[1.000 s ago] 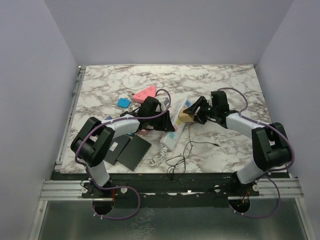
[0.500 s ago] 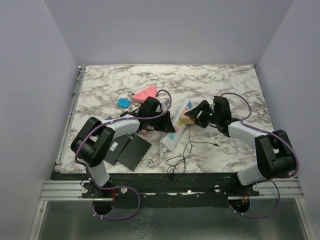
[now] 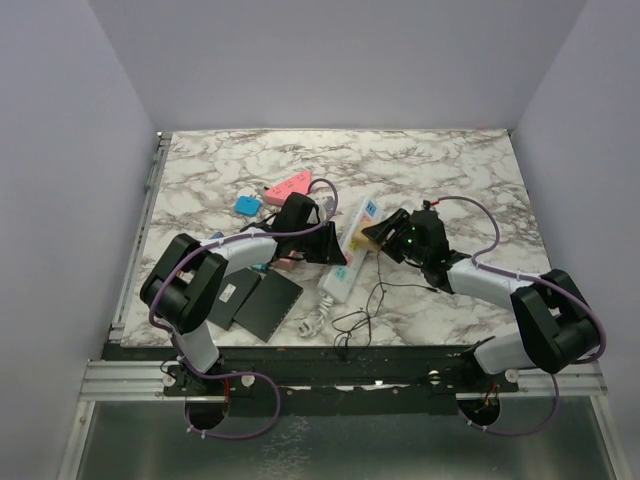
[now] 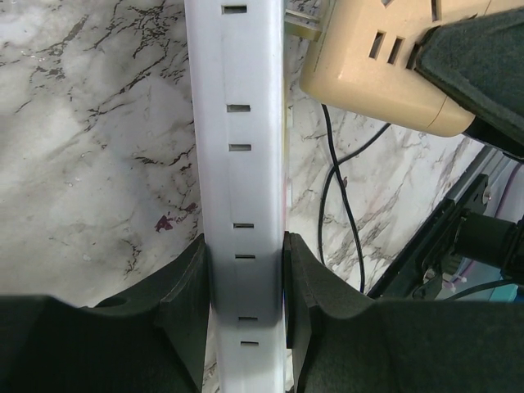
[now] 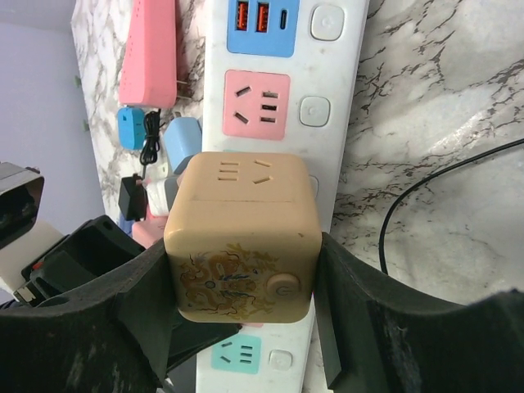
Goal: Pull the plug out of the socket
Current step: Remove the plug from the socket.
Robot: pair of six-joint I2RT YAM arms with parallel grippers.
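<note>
The socket, a long white power strip [image 3: 345, 265], lies in the middle of the table. In the right wrist view its blue, pink and green outlets [image 5: 260, 98] show. My left gripper [image 3: 328, 244] is shut on the strip's sides [image 4: 241, 164]. My right gripper [image 3: 388, 234] is shut on the plug, a tan cube adapter [image 5: 241, 237] with a dragon print. The cube [image 4: 381, 61] stands off the strip's face with a metal prong [image 4: 301, 29] showing between them. I cannot tell whether the prong is fully out.
Two flat black pads [image 3: 262, 303] lie at the front left. A thin black cord [image 3: 372, 298] and the strip's white cord [image 3: 314, 320] trail toward the front edge. A pink triangular piece [image 3: 288, 186] and a small blue piece [image 3: 246, 206] lie behind the left arm.
My right wrist has turned a little and shifted slightly toward the front with the cube in its jaws. The strip's far end has shifted slightly left. The left gripper keeps its hold.
</note>
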